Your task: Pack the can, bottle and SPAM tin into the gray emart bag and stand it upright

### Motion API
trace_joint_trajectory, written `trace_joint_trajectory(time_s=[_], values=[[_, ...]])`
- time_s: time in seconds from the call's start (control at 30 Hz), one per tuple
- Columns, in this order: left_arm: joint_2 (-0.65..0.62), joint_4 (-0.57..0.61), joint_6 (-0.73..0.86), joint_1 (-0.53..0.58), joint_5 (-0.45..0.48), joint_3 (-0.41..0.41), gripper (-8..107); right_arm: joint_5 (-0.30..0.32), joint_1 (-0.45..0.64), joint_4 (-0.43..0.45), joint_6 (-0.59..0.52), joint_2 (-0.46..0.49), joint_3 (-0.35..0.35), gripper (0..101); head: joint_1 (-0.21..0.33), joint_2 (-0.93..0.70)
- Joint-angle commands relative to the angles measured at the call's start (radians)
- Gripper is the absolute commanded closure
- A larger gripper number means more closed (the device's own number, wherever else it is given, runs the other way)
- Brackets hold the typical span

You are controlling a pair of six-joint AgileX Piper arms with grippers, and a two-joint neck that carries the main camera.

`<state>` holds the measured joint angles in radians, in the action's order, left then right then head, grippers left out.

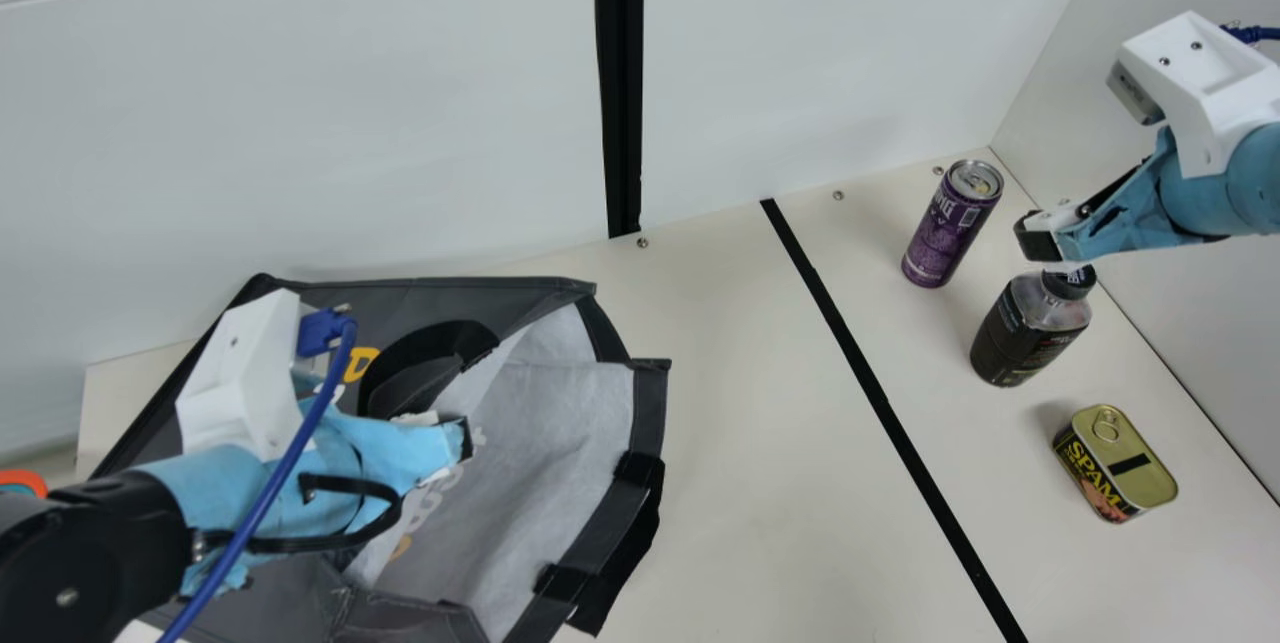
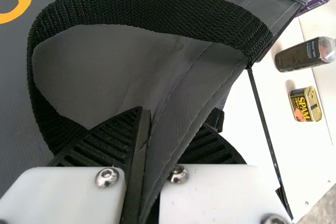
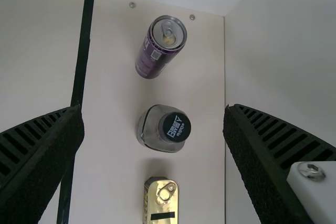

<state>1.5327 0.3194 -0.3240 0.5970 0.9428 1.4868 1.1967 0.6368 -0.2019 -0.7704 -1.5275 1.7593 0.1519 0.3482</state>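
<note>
One bag (image 1: 652, 408), gray, pale lining, lying on its side, mouth open; my left hand (image 1: 464, 439) is clenched on its edge. One can (image 1: 940, 235), purple, silver top, upright, near my right hand (image 1: 1040, 241). One bottle (image 1: 1022, 335), dark label, black cap, standing just under that hand, which is released, fingers wide apart. One tin (image 1: 1140, 473), gold ring-pull lid, black-and-yellow label, on the table (image 1: 770, 443) beyond the bottle from the can.

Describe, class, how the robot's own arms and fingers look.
The left arm and right arm wear light-blue wrapping, a boxy white bracket and a blue cable; the left shows a black joint. Fingers are black and ribbed.
</note>
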Motion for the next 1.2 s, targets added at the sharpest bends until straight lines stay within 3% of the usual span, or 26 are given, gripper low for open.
trace_joint_trajectory(time_s=[0.0,1.17], values=[[0.000,0.000,0.000,0.000,0.000,0.000,107,0.004,0.000,0.001,0.000,-0.018,0.018,6,0.023,0.001],[0.000,0.000,0.000,0.000,0.000,0.000,107,0.023,-0.073,0.054,0.065,-0.353,0.262,6,0.023,0.001]])
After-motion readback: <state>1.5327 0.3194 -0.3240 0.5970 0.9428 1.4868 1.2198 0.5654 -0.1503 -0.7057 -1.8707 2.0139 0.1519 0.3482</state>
